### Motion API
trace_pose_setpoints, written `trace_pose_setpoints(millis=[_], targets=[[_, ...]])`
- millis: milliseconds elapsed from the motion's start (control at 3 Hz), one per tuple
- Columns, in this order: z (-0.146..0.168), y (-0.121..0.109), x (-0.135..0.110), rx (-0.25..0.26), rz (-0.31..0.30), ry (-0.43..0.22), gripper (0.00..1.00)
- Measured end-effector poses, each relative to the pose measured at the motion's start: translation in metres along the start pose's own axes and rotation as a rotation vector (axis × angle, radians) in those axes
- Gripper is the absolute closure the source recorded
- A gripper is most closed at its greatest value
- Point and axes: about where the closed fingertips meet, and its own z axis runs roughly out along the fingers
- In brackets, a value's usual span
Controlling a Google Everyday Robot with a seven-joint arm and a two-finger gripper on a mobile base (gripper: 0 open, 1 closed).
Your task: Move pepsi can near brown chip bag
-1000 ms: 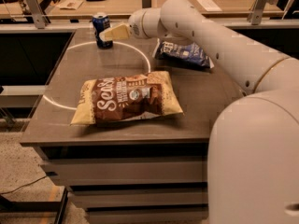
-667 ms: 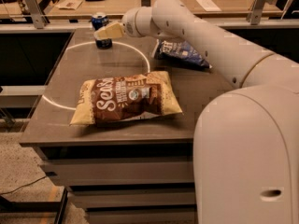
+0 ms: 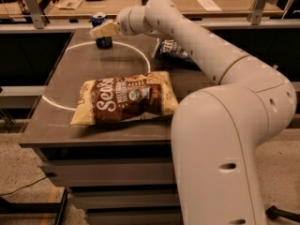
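The pepsi can (image 3: 102, 42) is a small dark blue can standing upright at the far edge of the table. My gripper (image 3: 102, 31) reaches in from the right and sits right at the can's upper part, covering much of it. The brown chip bag (image 3: 125, 97) lies flat in the middle of the table, nearer the front, well apart from the can.
A dark blue chip bag (image 3: 169, 48) lies at the far right of the table, partly behind my arm. The grey table (image 3: 70, 78) carries a white curved line. A wooden counter (image 3: 178, 1) with papers and small items runs behind the table.
My gripper and arm have moved left and slightly away, closing in on the pepsi can. The can and both bags have not moved.
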Motion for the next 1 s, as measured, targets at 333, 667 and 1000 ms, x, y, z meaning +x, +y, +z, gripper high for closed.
trace_pose_setpoints(millis=[333, 667, 1000], targets=[[0.072, 0.031, 0.025, -0.1, 0.058, 0.064, 0.0], [0.174, 0.116, 0.047, -0.232, 0.183, 0.156, 0.0], [0.182, 0.123, 0.044, -0.241, 0.196, 0.165, 0.0]])
